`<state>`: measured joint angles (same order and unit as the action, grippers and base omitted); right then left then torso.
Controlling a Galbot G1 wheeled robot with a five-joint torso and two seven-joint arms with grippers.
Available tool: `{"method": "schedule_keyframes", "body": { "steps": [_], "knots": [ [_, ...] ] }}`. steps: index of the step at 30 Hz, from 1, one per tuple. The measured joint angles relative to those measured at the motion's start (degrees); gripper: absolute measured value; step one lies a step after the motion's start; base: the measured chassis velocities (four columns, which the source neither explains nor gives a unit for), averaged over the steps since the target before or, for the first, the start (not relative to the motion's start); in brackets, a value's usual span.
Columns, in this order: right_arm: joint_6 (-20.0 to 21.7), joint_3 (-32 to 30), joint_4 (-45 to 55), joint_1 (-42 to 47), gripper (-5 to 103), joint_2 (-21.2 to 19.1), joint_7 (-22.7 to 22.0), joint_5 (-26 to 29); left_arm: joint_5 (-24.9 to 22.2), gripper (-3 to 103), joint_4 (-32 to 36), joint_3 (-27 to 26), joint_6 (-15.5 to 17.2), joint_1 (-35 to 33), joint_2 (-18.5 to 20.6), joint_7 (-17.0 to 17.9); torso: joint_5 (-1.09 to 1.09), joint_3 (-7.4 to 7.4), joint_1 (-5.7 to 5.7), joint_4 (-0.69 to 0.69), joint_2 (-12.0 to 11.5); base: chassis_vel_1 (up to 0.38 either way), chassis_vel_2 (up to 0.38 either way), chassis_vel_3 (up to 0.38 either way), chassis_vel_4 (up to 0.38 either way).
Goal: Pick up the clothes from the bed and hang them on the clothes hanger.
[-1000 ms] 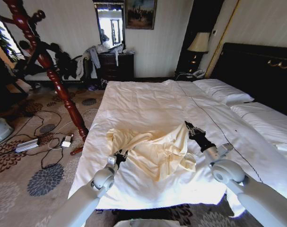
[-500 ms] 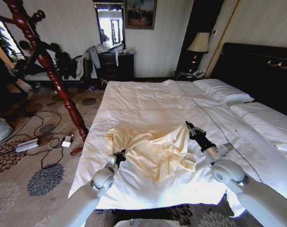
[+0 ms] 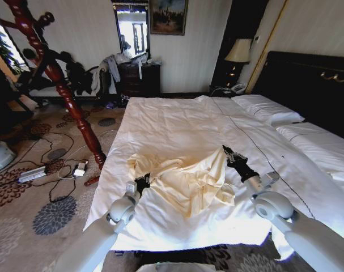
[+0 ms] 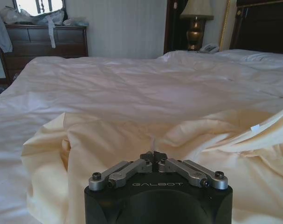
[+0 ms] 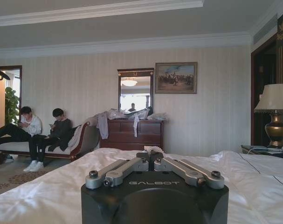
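One bed runs from 6 toward 12 o'clock, with one cream garment, the clothes, crumpled at its near end. Two white pillows lie toward 2 o'clock. Two pincers sit at the garment: the left pincer at its 8 o'clock edge, the right pincer at its 2 o'clock corner. One red-brown coat stand rises at 10 o'clock, one dark dresser, one mirror and one framed painting at 12, and one table lamp at 1

"galbot" on the left pincer and right pincer housings
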<state>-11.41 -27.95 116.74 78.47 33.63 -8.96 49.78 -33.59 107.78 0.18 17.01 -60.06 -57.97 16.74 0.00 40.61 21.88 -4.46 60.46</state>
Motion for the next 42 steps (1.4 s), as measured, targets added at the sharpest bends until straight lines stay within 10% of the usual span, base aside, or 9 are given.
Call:
{"method": "schedule_keyframes", "body": {
  "steps": [24, 37, 42],
  "knots": [
    [-0.1, -0.6, 0.2, 1.0, 0, 0.5, -0.1, -0.7, 2.3, 0, -1.4, 2.2, -0.3, -1.6, -0.8, -1.1, 0.00, 0.00, 0.00, 0.00, 0.0, 0.000, 0.000, 0.000, 0.000],
    [-0.2, -0.2, -0.4, 0.6, 0, 0.7, -0.2, -0.7, 2.5, 44, -1.7, 2.3, -0.2, -1.5, -0.9, -1.4, 0.00, 0.00, 0.00, 0.00, 0.0, 0.000, 0.000, 0.000, 0.000],
    [-0.2, -0.2, -0.5, 0.6, 0, 0.7, -0.2, -0.7, 2.6, 30, -2.0, 2.4, -0.3, -1.4, -1.0, -1.7, 0.00, 0.00, 0.00, 0.00, 0.0, 0.000, 0.000, 0.000, 0.000]
  ]
}}
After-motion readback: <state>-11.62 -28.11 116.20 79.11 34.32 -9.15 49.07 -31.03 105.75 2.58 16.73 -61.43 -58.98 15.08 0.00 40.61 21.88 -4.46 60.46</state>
